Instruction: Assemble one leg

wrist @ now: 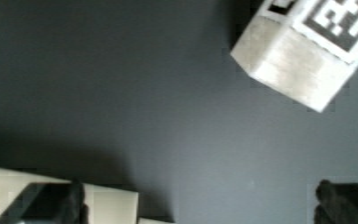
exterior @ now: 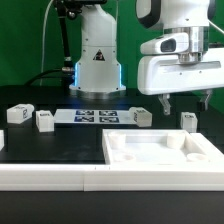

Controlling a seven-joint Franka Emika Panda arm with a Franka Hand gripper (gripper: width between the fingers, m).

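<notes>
Several small white legs with tags lie on the black table: two at the exterior view's left, one by the marker board's end, and one at the right. My gripper hangs open and empty near that right leg, not touching it. In the wrist view a tagged leg lies on the dark table, away from my open gripper. The dark fingertips show at the frame's edge with nothing between them.
The large white square panel with corner sockets lies in front, close to the right leg. The marker board lies before the robot base. A white part's edge shows beside one finger. A white rail runs along the front.
</notes>
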